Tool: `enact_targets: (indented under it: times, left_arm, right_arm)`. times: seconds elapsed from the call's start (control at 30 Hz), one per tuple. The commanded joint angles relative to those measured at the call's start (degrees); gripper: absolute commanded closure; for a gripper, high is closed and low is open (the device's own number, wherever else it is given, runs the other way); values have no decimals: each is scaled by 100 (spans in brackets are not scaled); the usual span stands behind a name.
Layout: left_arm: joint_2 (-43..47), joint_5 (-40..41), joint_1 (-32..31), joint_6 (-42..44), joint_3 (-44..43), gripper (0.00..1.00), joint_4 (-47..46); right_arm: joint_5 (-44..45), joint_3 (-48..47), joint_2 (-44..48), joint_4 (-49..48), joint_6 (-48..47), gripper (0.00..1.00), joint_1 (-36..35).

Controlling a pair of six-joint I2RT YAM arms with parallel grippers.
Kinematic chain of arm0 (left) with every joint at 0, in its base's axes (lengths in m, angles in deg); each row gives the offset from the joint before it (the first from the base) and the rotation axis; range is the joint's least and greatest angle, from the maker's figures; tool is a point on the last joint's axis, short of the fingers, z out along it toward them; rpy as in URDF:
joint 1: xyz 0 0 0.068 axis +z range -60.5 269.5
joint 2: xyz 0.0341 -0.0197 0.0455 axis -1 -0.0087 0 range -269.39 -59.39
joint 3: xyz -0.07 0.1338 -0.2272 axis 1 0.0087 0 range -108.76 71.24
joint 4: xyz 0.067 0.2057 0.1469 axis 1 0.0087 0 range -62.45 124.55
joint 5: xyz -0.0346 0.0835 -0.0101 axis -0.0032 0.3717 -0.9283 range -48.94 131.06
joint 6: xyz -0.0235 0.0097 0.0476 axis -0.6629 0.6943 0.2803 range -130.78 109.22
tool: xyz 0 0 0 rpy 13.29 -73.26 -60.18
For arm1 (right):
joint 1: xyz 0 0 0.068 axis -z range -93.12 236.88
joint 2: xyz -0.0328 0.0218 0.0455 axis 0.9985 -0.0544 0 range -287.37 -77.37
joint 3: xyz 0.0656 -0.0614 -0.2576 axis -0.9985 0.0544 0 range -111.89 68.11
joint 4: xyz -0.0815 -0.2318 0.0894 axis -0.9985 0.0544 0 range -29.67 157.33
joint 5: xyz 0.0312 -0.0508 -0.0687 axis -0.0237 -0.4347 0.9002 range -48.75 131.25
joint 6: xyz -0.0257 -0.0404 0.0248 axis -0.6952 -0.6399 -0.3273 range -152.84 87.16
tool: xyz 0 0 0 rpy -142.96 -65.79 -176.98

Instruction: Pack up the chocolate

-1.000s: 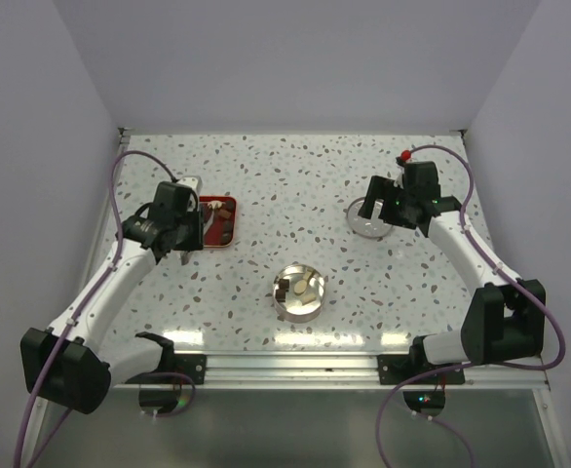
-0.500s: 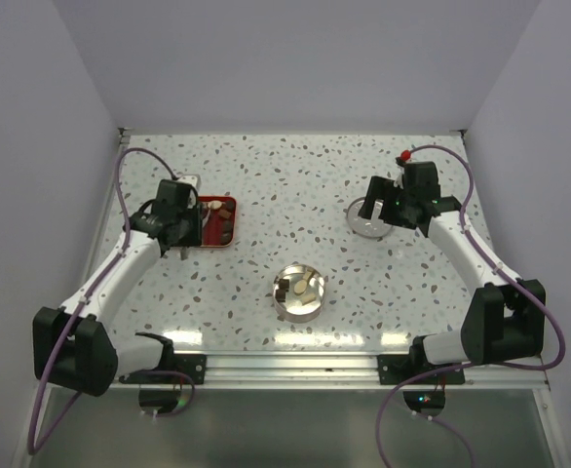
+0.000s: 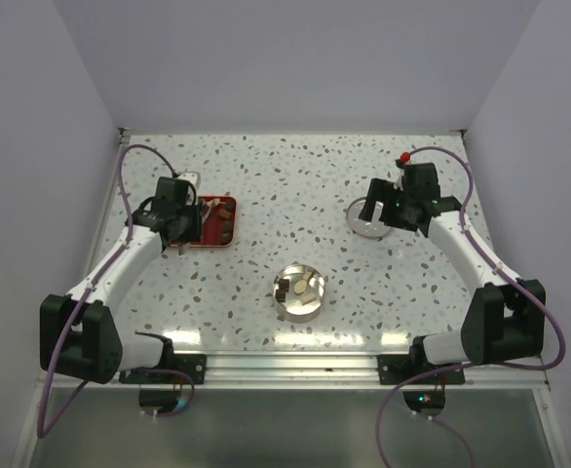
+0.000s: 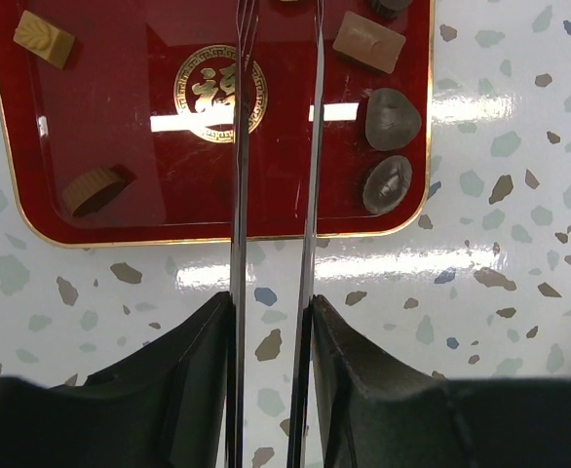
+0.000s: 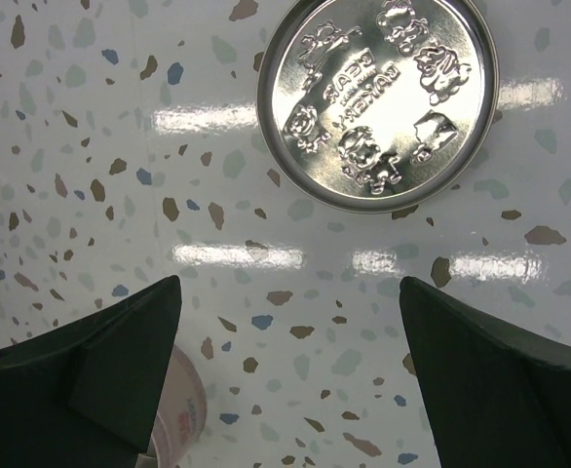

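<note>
The red tray (image 4: 120, 117) holds several chocolate pieces: tan ones (image 4: 44, 39) (image 4: 368, 41), a brown one (image 4: 94, 190) and dark ones (image 4: 392, 119) (image 4: 387, 184). My left gripper (image 4: 271, 302) is shut on the long metal tweezers (image 4: 241, 146), whose two blades reach over the tray, slightly apart; their tips are out of view. In the top view it (image 3: 183, 222) hovers at the tray (image 3: 229, 237). The round tin (image 3: 300, 292) holds a few pieces. My right gripper (image 5: 290, 283) is open and empty above the table, near the tin lid (image 5: 378, 102).
The embossed lid lies flat at the back right (image 3: 366, 219), under my right gripper (image 3: 383, 207). A small red object (image 3: 403, 155) sits on my right gripper. A pinkish-white round thing (image 5: 178, 419) shows at the lower left of the right wrist view.
My left arm has come down and shifted a little, keeping the tweezers over the red tray. The right arm has not moved.
</note>
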Motion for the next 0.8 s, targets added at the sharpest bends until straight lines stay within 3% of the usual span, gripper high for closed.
enact_targets:
  times: [0.0, 0.6, 0.77]
  left_arm:
    - [-53, -160, 87, 162, -25, 58, -441]
    - [-220, -477, 87, 224, -8, 58, -714]
    - [-317, -468, 96, 206, 1, 54, -801]
  right_arm:
    - [96, -94, 154, 53, -102, 3, 12]
    - [132, -182, 163, 115, -129, 3, 12]
    - [114, -200, 146, 115, -129, 3, 12]
